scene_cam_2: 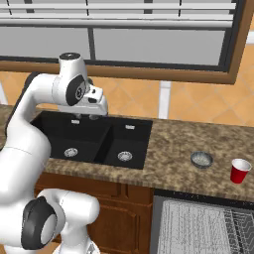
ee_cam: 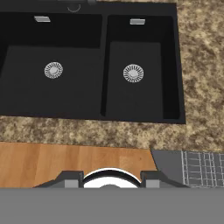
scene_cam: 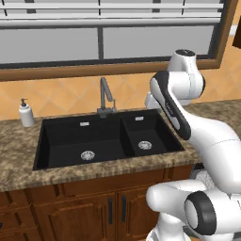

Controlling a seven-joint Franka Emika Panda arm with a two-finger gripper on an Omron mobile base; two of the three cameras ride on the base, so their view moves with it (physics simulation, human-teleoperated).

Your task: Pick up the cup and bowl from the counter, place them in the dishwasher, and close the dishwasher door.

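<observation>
- Nearest the cameras, the dishwasher point(scene_cam_2: 198, 228) is seen open below the counter edge, its grey-white wire rack point(scene_cam_2: 191, 229) exposed; a corner of that rack is also caught at the lower right of the hand view.
- The gripper point(scene_cam_2: 84, 117) is held above the black double sink point(scene_cam: 108, 139), well apart from the task items; its two fingertips are set apart with nothing between them, so the jaws are released.
- The brown speckled counter point(scene_cam_2: 168, 158) is seen surrounding the sink.
- To the right of the sink, the grey bowl point(scene_cam_2: 202, 159) is resting on the counter.
- The red cup point(scene_cam_2: 240, 171) is standing upright just beside the bowl, to its right, not touching it.
- Behind the sink, a grey faucet point(scene_cam: 106, 96) is mounted.
- A white soap dispenser point(scene_cam: 26, 113) is placed at the far left of the counter.
</observation>
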